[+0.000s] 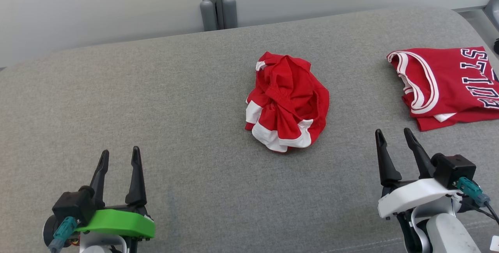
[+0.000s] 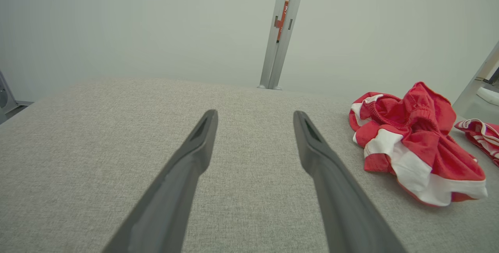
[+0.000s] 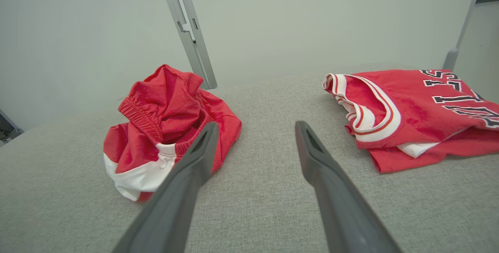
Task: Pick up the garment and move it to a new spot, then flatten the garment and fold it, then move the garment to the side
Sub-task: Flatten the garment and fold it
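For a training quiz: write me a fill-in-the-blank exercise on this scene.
1. The crumpled garment is red and ____.
2. The folded jersey lies on the robot's ____ side of it.
3. The left gripper and right gripper have jaws ____, holding nothing.
Missing words: white; right; open.

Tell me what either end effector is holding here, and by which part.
Nothing is held. The left end effector and right end effector both stand open, apart from the crumpled red-and-white cloth garment.

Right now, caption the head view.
Crumpled shorts on grey cushion, folded jersey at right, left gripper and right gripper open.
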Motion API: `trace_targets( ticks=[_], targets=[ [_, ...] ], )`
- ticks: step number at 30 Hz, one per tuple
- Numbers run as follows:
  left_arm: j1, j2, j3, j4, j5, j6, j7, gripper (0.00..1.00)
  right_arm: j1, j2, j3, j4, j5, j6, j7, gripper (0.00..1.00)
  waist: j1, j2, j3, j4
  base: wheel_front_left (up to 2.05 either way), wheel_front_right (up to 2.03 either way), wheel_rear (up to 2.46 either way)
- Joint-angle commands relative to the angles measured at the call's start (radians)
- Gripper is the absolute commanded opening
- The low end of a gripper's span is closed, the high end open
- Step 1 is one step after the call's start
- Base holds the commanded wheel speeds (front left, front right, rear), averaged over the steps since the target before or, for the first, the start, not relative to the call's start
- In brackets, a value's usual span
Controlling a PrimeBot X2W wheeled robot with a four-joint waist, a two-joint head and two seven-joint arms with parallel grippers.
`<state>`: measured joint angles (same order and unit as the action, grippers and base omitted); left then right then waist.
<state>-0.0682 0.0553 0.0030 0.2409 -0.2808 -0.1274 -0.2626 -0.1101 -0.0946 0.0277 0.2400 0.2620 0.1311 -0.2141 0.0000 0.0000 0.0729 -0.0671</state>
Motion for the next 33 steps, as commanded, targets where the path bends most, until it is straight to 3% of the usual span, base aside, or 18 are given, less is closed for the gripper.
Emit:
trace_targets(
  ticks=[1, 8, 15, 19, 25, 33],
  targets=[
    [-0.001, 0.000, 0.004, 0.000, 0.011, -0.003, -0.002, 1.00, 0.002, 0.002, -0.001, -0.005, 0.000, -0.001, 0.001, 1.00, 0.0000, 0.0000, 0.003, 0.003, 0.00, 0.00, 0.00],
    [-0.017, -0.003, -0.005, -0.007, 0.012, -0.004, -0.003, 1.00, -0.059, -0.031, 0.070, -0.014, -0.004, -0.001, 0.068, 1.00, 0.0000, 0.0000, 0.024, 0.017, 0.00, 0.00, 0.00],
    [-0.039, -0.004, -0.031, -0.018, -0.005, -0.003, -0.003, 1.00, -0.243, -0.142, 0.267, 0.052, 0.050, -0.001, 0.372, 1.00, 0.0000, 0.0000, 0.064, 0.058, 0.00, 0.00, 0.00],
    [-0.051, -0.004, -0.038, -0.014, -0.016, -0.004, -0.003, 1.00, -0.342, -0.190, 0.350, 0.105, 0.076, -0.001, 0.454, 1.00, 0.0000, 0.0000, 0.086, 0.086, 0.00, 0.00, 0.00],
    [-0.062, -0.004, -0.048, -0.014, -0.025, -0.004, -0.002, 1.00, -0.442, -0.225, 0.463, 0.213, 0.124, -0.001, 0.514, 1.00, 0.0000, 0.0000, 0.107, 0.122, 0.00, 0.00, 0.00],
    [-0.065, -0.004, -0.045, -0.020, -0.020, -0.004, -0.003, 1.00, -0.513, -0.245, 0.608, 0.278, 0.156, -0.001, 0.483, 1.00, 0.0000, 0.0000, 0.116, 0.137, 0.00, 0.00, 0.00]
  ],
)
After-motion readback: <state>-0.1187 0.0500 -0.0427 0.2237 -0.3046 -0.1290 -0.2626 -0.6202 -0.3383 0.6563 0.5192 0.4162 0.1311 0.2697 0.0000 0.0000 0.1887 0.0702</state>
